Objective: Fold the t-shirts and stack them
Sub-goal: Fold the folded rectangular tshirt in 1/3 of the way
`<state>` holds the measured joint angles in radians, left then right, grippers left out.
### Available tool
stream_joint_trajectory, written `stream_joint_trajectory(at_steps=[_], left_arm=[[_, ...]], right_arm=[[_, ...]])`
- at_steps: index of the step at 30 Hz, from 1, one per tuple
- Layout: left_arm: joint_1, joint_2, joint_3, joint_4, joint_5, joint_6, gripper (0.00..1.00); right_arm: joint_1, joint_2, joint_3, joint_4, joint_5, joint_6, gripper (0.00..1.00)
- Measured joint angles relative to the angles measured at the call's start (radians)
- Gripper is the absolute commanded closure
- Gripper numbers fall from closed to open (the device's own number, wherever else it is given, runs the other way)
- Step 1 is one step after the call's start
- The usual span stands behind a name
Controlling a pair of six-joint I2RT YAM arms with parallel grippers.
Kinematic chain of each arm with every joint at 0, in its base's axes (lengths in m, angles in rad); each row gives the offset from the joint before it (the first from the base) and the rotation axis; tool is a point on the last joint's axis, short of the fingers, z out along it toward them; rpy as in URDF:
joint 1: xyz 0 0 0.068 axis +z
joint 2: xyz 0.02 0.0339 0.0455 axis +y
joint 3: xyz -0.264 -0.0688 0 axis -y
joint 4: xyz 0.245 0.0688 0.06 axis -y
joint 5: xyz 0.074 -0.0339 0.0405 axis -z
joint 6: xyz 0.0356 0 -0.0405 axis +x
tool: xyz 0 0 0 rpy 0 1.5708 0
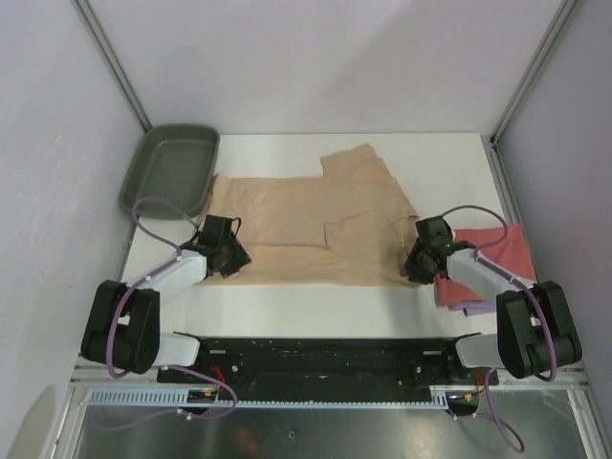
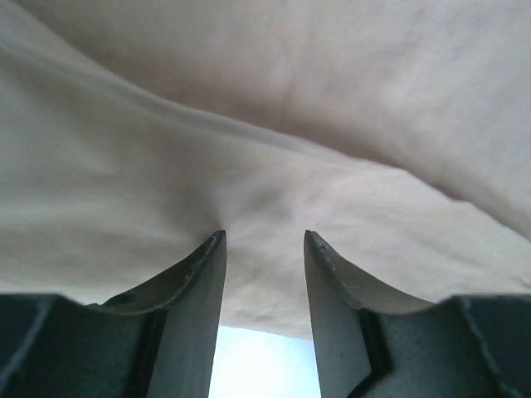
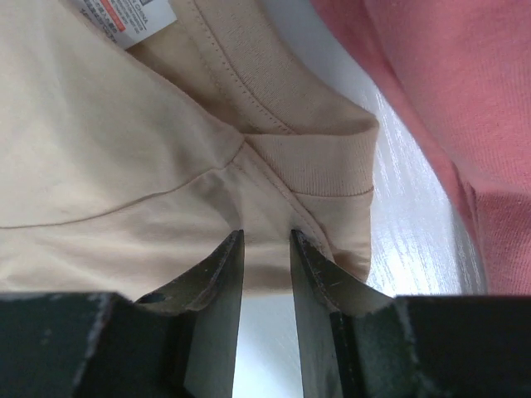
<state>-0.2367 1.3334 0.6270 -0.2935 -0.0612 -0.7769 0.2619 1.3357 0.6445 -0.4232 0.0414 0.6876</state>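
Left wrist, right wrist: left fingers (image 2: 195, 298) and right fingers (image 3: 214, 290) both part-open, tan t-shirt (image 2: 265, 166) edge between tips, can't tell if gripped.

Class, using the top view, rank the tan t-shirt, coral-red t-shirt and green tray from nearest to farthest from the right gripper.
1. tan t-shirt, touching the right gripper.
2. coral-red t-shirt, just to its right.
3. green tray, far-left corner.

Centre: spread t-shirt (image 1: 316, 225); behind-left of it: tray (image 1: 170, 172); right: folded t-shirts (image 1: 497, 253), stacked.
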Motion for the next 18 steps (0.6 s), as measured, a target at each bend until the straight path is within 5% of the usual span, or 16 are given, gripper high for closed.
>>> stream_joint_trajectory(at_steps=[11,18], left_arm=[[0.011,-0.089,-0.107,0.027,-0.037,-0.145,0.51],[0.011,-0.243,-0.194,-0.04,-0.042,-0.204,0.51]], right_arm=[[-0.034,-0.156,-0.14,0.048,-0.054,0.091,0.66],[-0.035,-0.319,-0.203,-0.1,-0.077,0.152,0.66]])
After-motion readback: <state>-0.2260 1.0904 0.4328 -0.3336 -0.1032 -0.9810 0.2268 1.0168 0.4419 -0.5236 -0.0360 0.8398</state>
